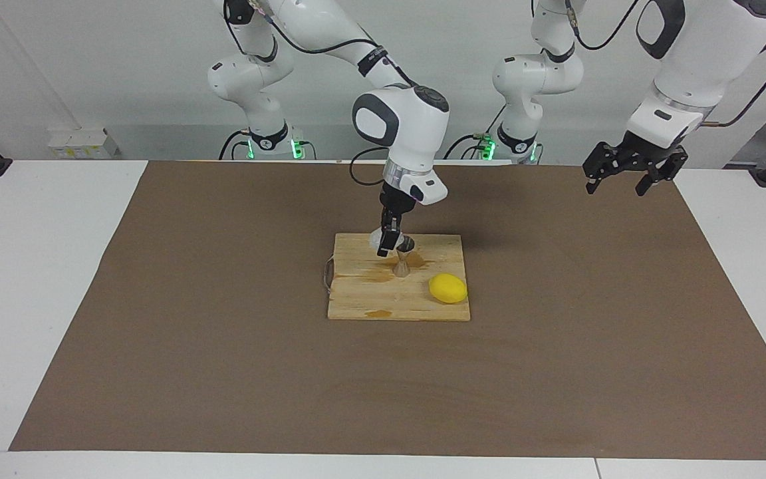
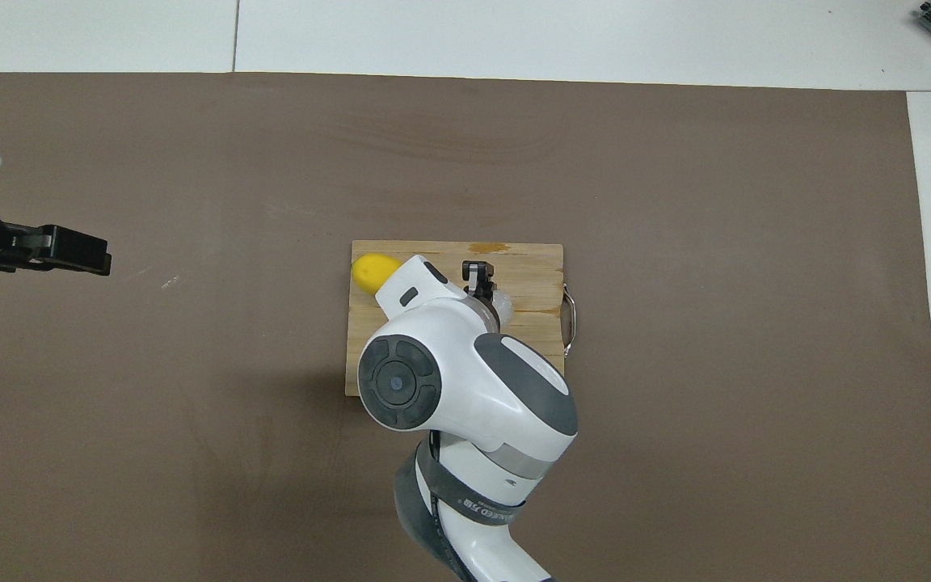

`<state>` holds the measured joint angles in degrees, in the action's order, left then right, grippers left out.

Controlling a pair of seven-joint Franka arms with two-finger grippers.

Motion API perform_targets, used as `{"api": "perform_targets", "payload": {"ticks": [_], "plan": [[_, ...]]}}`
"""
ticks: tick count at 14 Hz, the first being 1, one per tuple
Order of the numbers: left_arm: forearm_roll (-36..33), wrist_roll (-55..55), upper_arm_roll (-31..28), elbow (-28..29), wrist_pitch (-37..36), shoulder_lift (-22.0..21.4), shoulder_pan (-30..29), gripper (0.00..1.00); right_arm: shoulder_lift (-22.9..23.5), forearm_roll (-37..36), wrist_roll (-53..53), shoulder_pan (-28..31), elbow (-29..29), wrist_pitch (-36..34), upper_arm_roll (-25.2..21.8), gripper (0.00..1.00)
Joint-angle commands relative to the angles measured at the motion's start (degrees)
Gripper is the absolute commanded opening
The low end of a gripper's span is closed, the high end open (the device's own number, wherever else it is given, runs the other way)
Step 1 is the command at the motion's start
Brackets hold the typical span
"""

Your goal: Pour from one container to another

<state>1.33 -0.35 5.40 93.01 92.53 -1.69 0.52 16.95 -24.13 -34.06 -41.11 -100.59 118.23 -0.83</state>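
You had the right gripper (image 1: 387, 241) clamped on the glass cup (image 1: 378, 237) and raised over the wooden board (image 1: 363, 293), right beside the mouth of the metal jigger (image 1: 403, 258). The cup looked tipped toward the jigger, so I judged the pour to be in hand. Whether anything was running out of the cup I could not tell.

To do this step well, you needed the cup's lip held directly above the jigger's upper cone, low and close to it without knocking the rim. The jigger stood on a narrow foot with a thin waist; a nudge would likely have toppled it. A slow, steady roll of the wrist would have suited that small mouth better than a quick tip, and the board already showed darker stains around the jigger's base.

The jigger stood upright on the board, below the gripper and just beside the cup, slightly toward the left arm's end of the table. From above, the right arm's wrist hid most of this; only the fingertips (image 2: 475, 276) and a sliver of the cup showed.

A lemon (image 1: 448, 288) lay on the same board, farther from the robots than the jigger. Your left gripper (image 1: 625, 173) waited with its fingers spread, empty, over the brown mat (image 1: 190, 299) at its own end.
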Motion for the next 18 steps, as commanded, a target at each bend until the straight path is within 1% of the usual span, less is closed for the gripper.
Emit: {"api": "perform_targets", "payload": {"ticks": [1, 13, 16, 18], "plan": [[-1.24, -1.14, -0.13, -1.34, -0.16, 0.81, 0.71, 1.00, 0.45, -2.06, 1.80, -0.20, 0.39, 0.51, 0.04, 0.61], [-1.24, -1.14, -0.13, -1.34, -0.16, 0.81, 0.80, 1.00, -0.17, -1.01, 0.14, 1.81, 0.48, 1.74, 0.39, 0.61], [-1.24, -1.14, -0.13, -1.34, -0.16, 0.81, 0.80, 1.00, -0.17, 1.70, -0.83, 2.52, 0.39, 3.23, 0.40, 0.61], [-1.24, -1.14, -0.13, -1.34, -0.16, 0.81, 0.80, 1.00, -0.43, 2.15, -0.75, 2.52, 0.48, 3.41, 0.40, 0.61]]}}
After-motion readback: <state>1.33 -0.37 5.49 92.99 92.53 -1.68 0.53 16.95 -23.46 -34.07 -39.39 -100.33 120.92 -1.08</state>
